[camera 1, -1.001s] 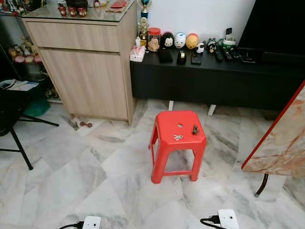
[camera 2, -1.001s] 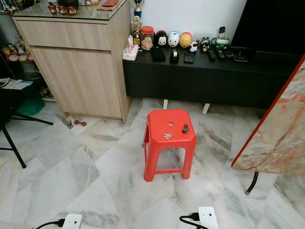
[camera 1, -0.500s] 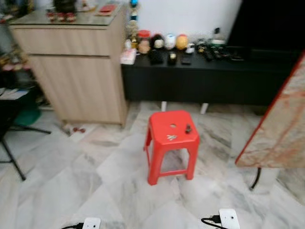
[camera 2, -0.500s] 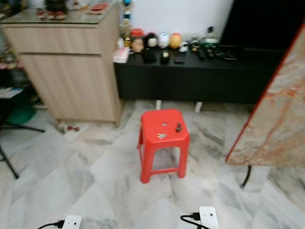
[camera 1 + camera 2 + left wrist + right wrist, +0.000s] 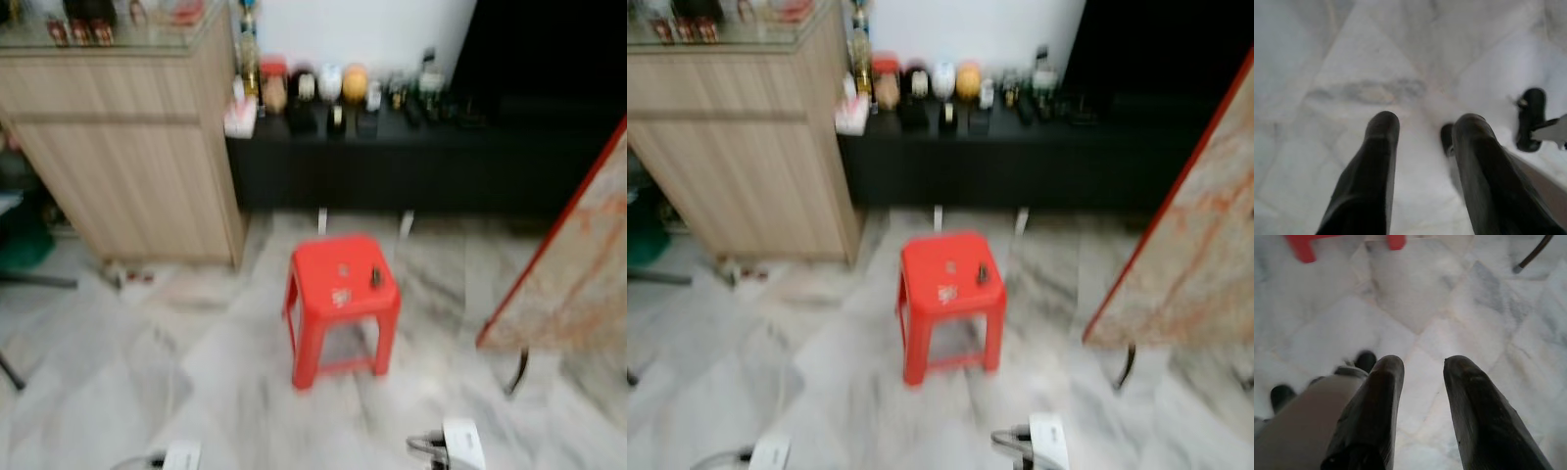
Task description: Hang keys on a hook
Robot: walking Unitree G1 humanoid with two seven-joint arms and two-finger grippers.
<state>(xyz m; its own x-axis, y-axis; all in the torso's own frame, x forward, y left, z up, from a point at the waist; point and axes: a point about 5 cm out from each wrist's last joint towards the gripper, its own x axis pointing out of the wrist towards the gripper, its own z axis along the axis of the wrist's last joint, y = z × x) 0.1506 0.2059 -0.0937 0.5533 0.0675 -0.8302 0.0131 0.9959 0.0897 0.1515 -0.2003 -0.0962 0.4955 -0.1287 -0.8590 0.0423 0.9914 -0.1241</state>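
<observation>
Left eye view shows the small pale keys (image 5: pixel 342 297) lying untouched on the red plastic stool (image 5: pixel 313 269), well ahead of the left gripper (image 5: pixel 1425 128) and right gripper (image 5: pixel 1422 368), both spread, empty, so everything seems left

Red stool (image 5: pixel 343 294) on marble floor (image 5: pixel 147 372), keys (image 5: pixel 341 297) atop.
</observation>
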